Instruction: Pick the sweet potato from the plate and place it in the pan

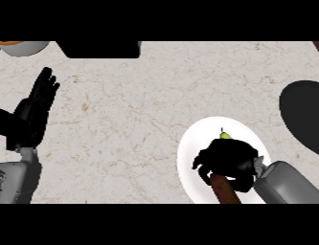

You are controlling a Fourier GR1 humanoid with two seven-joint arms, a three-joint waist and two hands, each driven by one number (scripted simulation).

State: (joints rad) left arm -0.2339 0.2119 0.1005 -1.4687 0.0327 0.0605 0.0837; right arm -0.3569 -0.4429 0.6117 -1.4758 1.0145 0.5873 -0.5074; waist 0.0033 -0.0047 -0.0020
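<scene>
Marble-look table (pixel 154 95), white plate (pixel 190 158) near its front edge toward the right, and your right hand (pixel 225 160) is sitting right over that plate with its fingers curled down around the sweet potato (pixel 225 190). You can see the reddish-brown end of it poking out below the hand toward the front edge, plus a bit of another, yellow-green item on the plate showing above the fingers. So I'd call that hand clenched on the sweet potato, but whether it's actually off the plate yet, can't tell from this angle.

The pan (pixel 314 119) is the dark round thing at the table's right edge, just beside the plate but not touching it.

Your left hand (pixel 28 115) is parked open near the left edge, fingers up, doing nothing.

What I'd worry about: the hand seems to have the sweet potato near one end, with a long bit hanging out. If so, it could pivot or slide out once you lift and swing right. That trailing end could also clip the plate's rim and drag the plate along, or catch the pan's wall if you come in low. Lift clear first, then cross over.
</scene>
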